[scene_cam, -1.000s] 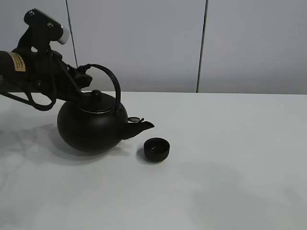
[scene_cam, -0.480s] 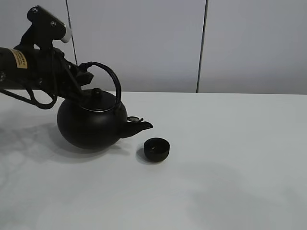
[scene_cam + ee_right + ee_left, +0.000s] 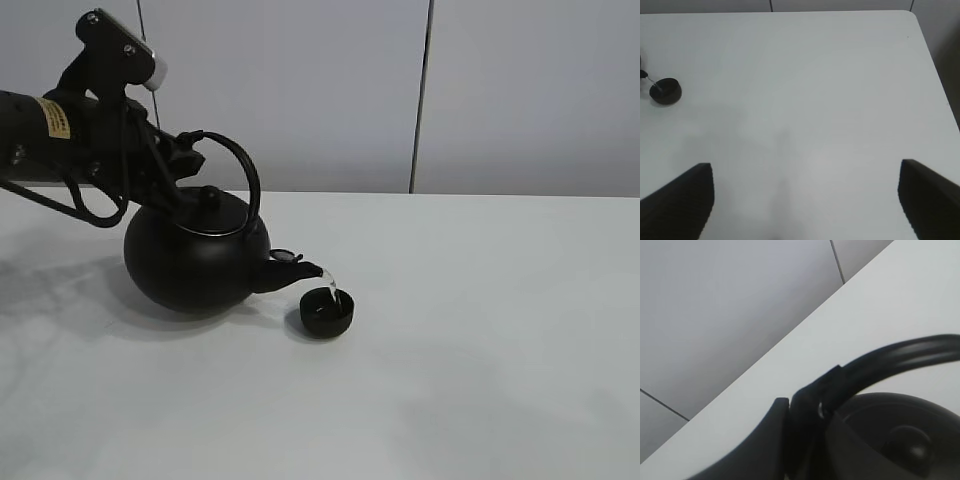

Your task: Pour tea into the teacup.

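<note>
tea (image 3: pixel 333 286): thin clear stream coming off the tip of the spout (image 3: pixel 303 269) and dropping into the cup. It's honestly hard to spot against all the black, mostly just a pale glint right above the rim

teacup (image 3: pixel 326 312): tiny black cup with no handle, sitting upright on the table. It's just beside the kettle on the spout side, directly under the spout tip. The right wrist camera catches it too, far off, with the stream landing inside

kettle (image 3: pixel 195 260): big round black one, tipped toward the cup so the spout points down at it. Can't tell if its underside touches the table or hangs just above it

lid knob (image 3: pixel 207 195): leaning toward the cup along with the rest of the pot

handle (image 3: pixel 243 170): black arch going up over the lid

left gripper (image 3: pixel 188 150): clamped onto the handle on the side away from the spout. In its own wrist view the dark fingers (image 3: pixel 772 440) are closed round the bar, with the blurry lid just past them

right gripper (image 3: pixel 805 200): fingers spread wide with nothing between them, over bare table and well apart from the cup. It doesn't show in the high view

table (image 3: pixel 480 350): plain white, with a soft shadow under the kettle

wall (image 3: pixel 320 90): pale grey panels behind the table, split by a dark vertical seam
</note>
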You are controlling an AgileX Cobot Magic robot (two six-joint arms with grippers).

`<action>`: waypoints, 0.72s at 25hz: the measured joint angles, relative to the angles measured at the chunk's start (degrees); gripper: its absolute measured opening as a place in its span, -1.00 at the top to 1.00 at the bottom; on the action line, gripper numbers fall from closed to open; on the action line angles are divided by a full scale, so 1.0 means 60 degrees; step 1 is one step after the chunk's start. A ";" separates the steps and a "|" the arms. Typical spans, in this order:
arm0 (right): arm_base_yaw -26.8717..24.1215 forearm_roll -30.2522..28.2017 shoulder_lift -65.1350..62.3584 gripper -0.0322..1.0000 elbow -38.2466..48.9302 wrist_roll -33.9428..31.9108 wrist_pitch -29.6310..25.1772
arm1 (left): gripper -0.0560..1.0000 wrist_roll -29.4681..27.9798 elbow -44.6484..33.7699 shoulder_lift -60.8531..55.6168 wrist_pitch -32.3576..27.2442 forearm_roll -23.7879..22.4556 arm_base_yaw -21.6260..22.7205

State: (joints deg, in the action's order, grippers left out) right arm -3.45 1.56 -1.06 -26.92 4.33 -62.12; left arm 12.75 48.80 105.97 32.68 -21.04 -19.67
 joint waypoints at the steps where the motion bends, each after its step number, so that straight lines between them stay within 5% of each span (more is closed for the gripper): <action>1: 0.0000 0.0000 0.0000 -0.41 0.0000 0.0000 0.0000 | 0.69 0.0076 0.0000 0.0000 -0.0003 0.0000 0.0000; 18: 0.0000 0.0000 0.0000 -0.41 0.0000 0.0000 0.0012 | 0.69 0.0164 0.0000 0.0000 -0.0003 0.0000 0.0000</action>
State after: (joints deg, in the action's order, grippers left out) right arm -3.45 1.56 -1.06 -26.92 4.33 -62.05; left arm 13.74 48.80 105.97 32.66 -21.04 -19.67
